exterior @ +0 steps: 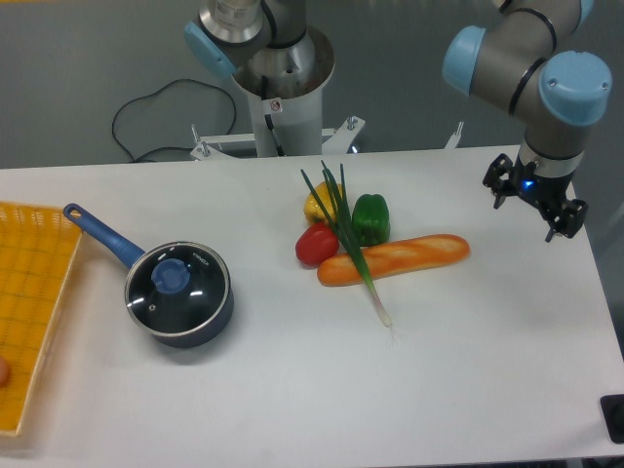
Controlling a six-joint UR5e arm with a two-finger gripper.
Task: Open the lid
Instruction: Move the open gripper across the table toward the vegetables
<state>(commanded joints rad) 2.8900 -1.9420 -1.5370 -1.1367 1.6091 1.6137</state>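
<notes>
The lid (177, 288), a round clear glass disc with a metal rim and a blue knob at its centre, rests on a dark blue saucepan (200, 327) at the left of the white table. The pan's long blue handle (100, 234) points to the back left. My gripper (535, 207) hangs at the far right, well above the table and far from the pan. Its dark fingers stand apart with nothing between them.
A pile of food lies mid-table: a baguette (400, 257), a red pepper (316, 245), a green pepper (370, 218), a yellow pepper (316, 203) and a spring onion (351, 244). A yellow tray (34, 302) sits at the left edge. The arm's base (283, 88) stands at the back.
</notes>
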